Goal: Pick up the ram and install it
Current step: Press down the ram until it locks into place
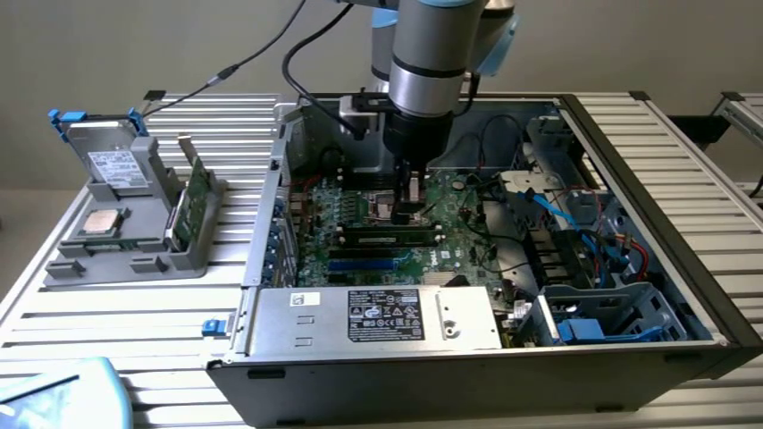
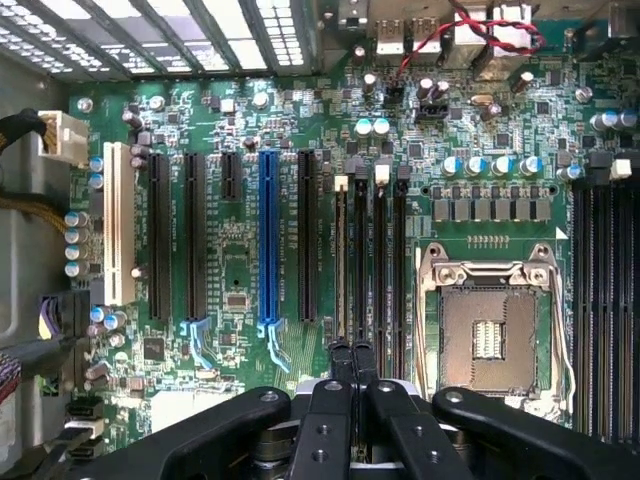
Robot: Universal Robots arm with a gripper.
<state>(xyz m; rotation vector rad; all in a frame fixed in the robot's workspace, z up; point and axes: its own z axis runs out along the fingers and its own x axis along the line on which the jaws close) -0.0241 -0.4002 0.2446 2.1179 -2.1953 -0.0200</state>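
Note:
The ram (image 1: 388,238) lies along a memory slot on the green motherboard (image 1: 357,210) inside the open computer case. It is a long, narrow stick with dark chips. My gripper (image 1: 409,210) hangs straight down just above the ram's end on the exterior view's right, with its fingers shut and nothing between them. In the wrist view the shut gripper (image 2: 350,352) points at the row of black memory slots (image 2: 370,270). A thin board edge that looks like the ram (image 2: 340,260) stands in the outermost slot. I cannot tell if the fingertips touch it.
A grey fixture (image 1: 131,259) on the exterior view's left holds a hard drive (image 1: 113,165), a silver processor chip (image 1: 102,222) and a larger green card (image 1: 191,201). The power supply (image 1: 375,317) fills the case's front. Cables and a drive cage (image 1: 596,313) crowd the right. The processor socket (image 2: 490,335) sits beside the slots.

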